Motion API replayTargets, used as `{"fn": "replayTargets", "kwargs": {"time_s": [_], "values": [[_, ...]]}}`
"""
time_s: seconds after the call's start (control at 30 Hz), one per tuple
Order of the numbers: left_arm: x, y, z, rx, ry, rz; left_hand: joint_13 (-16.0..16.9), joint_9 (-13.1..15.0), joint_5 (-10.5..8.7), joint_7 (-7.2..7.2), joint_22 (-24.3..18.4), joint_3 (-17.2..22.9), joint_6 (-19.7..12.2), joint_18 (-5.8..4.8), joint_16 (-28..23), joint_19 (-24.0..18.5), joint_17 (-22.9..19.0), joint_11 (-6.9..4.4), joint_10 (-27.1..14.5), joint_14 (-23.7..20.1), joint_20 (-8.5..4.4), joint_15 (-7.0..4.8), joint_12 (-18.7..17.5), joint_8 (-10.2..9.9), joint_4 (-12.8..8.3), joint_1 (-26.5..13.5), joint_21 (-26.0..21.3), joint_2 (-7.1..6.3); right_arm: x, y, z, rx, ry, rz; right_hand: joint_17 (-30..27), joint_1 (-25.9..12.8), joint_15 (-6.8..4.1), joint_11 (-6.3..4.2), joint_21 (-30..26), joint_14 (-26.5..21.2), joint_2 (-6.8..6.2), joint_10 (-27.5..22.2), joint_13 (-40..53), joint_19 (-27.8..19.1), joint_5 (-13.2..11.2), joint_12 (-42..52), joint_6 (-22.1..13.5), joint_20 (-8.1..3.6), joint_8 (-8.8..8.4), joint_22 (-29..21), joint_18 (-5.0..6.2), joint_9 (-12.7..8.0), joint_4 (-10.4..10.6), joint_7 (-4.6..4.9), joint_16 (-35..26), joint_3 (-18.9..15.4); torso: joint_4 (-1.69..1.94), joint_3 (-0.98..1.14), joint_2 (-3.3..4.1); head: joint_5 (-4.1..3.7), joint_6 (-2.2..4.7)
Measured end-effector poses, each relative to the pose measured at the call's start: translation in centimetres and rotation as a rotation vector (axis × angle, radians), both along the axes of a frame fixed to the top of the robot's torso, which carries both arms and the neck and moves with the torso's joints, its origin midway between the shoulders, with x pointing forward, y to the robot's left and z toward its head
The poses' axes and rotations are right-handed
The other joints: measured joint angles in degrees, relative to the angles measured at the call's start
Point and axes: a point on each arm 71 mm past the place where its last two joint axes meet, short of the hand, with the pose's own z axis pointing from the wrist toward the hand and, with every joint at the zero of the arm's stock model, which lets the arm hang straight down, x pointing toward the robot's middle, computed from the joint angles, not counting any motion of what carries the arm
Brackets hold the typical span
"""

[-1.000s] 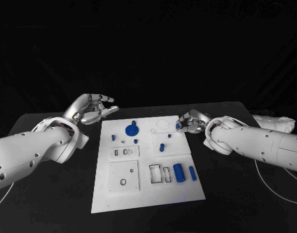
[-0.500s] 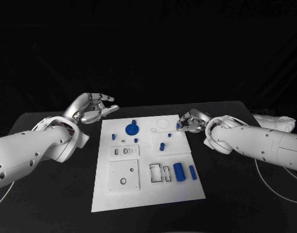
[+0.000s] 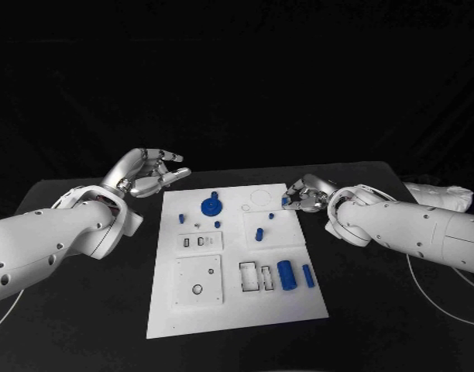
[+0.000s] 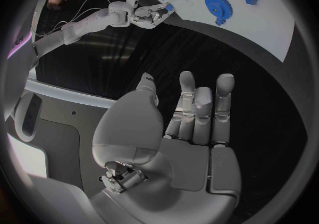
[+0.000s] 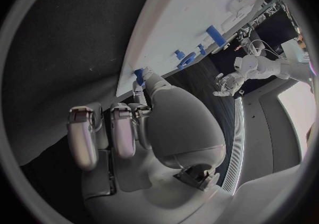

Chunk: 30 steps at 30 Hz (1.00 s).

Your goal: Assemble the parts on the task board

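- White rectangular task board (image 3: 209,310) at centre of black counter (image 3: 70,310), carrying blue gear (image 3: 209,206), blue cylinder (image 3: 285,275) and other small blue parts.
- Left robot hand (image 3: 148,173) raised just off the board's far left corner, fingers apart, nothing held.
- Right robot hand (image 3: 305,194) at the board's far right edge, pinching small blue piece (image 3: 287,202) between fingertips.

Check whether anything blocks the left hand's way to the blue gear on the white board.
Nothing visible does. The left hand hovers open over the black table beside the board's far left corner, and the blue gear lies uncovered on the board near that corner, with only bare table and bare board between them.
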Motion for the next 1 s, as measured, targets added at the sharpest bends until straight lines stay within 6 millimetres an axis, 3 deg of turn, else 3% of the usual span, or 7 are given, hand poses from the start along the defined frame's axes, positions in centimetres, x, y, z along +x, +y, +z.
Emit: {"fn": "replayTargets", "kwargs": {"time_s": [0.2, 0.33, 0.63, 1.0], "values": [[0.01, -0.03, 0.00, 0.000, 0.000, 0.000, 0.0, 0.0, 0.00, 0.00, 0.0, 0.0, 0.0, -0.01, 0.0, 0.0, 0.0, 0.00, 0.0, 0.0, 0.00, 0.00, 0.0, 0.0, 0.0, 0.0, 0.0, 0.00, 0.01, 0.03, 0.00, -0.001, 0.000, -0.001, 0.0, 0.0, -0.13, 0.00, 0.0, 0.1, 0.00, 0.0, 0.0, 0.0, 0.0, 0.0, -0.2, 0.00, 0.00, 0.0, 0.00, -0.1, 0.0, 0.23, 0.0, -0.3, 0.01, -0.01, -0.01, 0.01, 0.05], [0.01, -0.02, 0.00, 0.000, 0.000, 0.000, 0.0, 0.0, 0.00, 0.00, 0.0, 0.0, 0.0, 0.00, 0.0, 0.0, 0.0, 0.00, 0.0, 0.0, 0.00, 0.00, 0.0, 0.0, 0.0, 0.0, 0.0, 0.00, 0.01, 0.06, 0.00, -0.001, 0.000, -0.001, 0.0, 0.0, -0.21, 0.00, 0.0, 0.2, 0.00, 0.0, 0.0, 0.0, 0.0, 0.0, 1.2, 0.00, 0.00, 0.0, 0.00, 0.1, 0.1, 1.00, 0.0, -0.4, 0.00, -0.01, -0.02, 0.04, 0.05], [0.01, -0.04, 0.00, 0.000, 0.000, 0.000, 0.0, 0.0, 0.00, 0.00, 0.0, 0.0, 0.0, 0.00, 0.0, 0.0, 0.0, 0.00, 0.0, 0.0, 0.00, 0.00, 0.0, 0.0, 0.0, 0.0, 0.0, 0.00, 0.07, 0.11, 0.17, 0.001, -0.012, -0.005, 0.0, 0.8, -0.21, 0.00, 0.0, 0.2, 0.32, 0.0, 0.0, 0.0, -0.1, 0.0, 5.8, 0.01, 1.44, 0.0, 0.00, 0.6, 0.0, 1.15, 0.0, -0.6, 0.01, -0.01, -0.02, 0.15, 0.00], [0.01, -0.07, 0.00, 0.000, 0.000, -0.001, 0.0, 0.0, 0.00, 0.00, 0.0, 0.0, 0.0, 0.00, 0.0, 0.0, 0.0, 0.00, 0.0, 0.0, 0.00, 0.00, 0.0, 0.0, 0.0, 0.0, 0.0, 0.00, -0.10, 0.41, 0.24, 0.011, -0.027, -0.003, 0.0, 1.7, -0.21, 0.00, 0.0, 0.2, 0.62, 0.0, 0.0, 0.0, 0.1, 0.0, 6.1, 0.01, 1.78, 0.0, 0.00, 1.0, 0.0, 1.28, 0.0, -0.8, 0.01, -0.01, -0.01, 0.30, -0.01]]}}
